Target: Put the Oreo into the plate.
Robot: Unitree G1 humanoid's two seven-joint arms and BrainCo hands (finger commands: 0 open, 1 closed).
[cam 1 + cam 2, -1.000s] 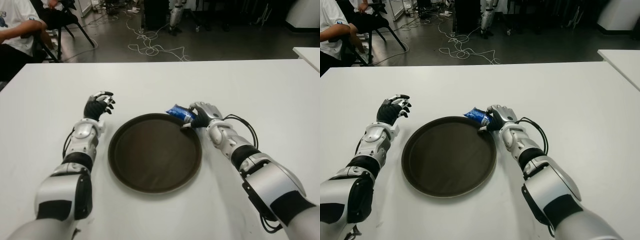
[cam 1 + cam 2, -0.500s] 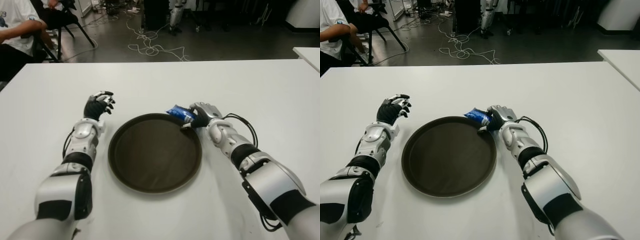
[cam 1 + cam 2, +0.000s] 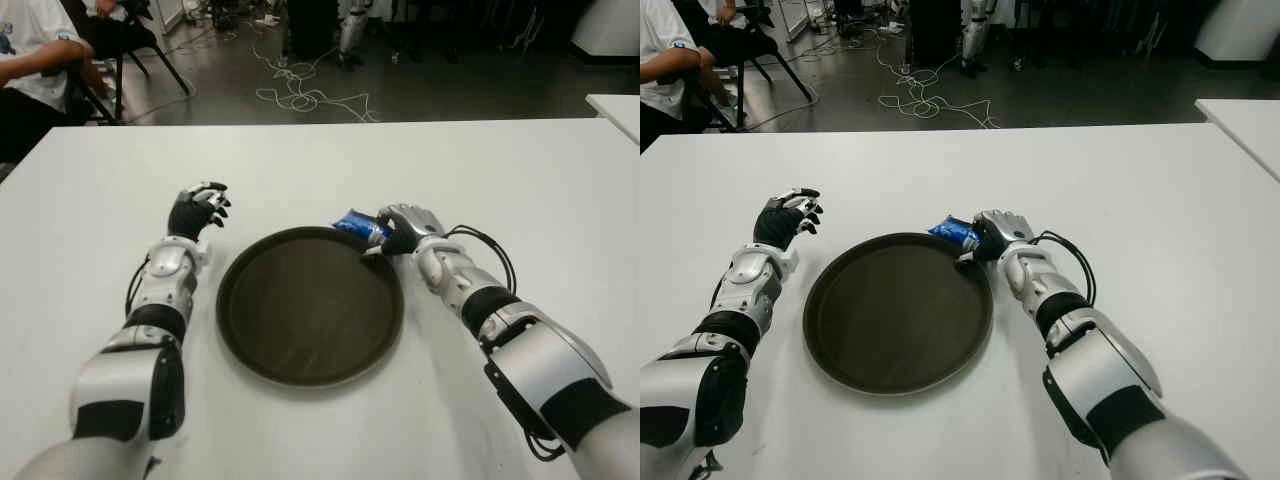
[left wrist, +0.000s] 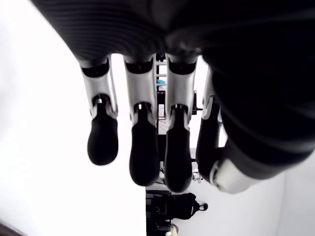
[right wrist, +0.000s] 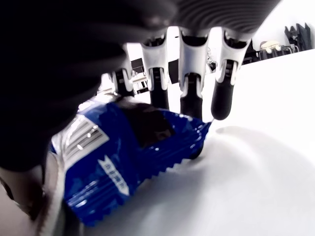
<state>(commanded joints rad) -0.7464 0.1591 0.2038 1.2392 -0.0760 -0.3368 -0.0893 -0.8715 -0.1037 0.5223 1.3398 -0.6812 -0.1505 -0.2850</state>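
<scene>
The desk [image 3: 520, 170] was white and broad. Beyond its far edge, cables [image 3: 300, 95] lay tangled on the dark floor [image 3: 450, 90]. A seated person [image 3: 30, 60] showed at the far left, and a second white desk [image 3: 615, 105] at the right.

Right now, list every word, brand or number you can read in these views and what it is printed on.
None can be read.
Blue crinkle-edged snack packet in the right hand: white lettering, too blurred to read.
Round dark brown plate: no markings.
</scene>
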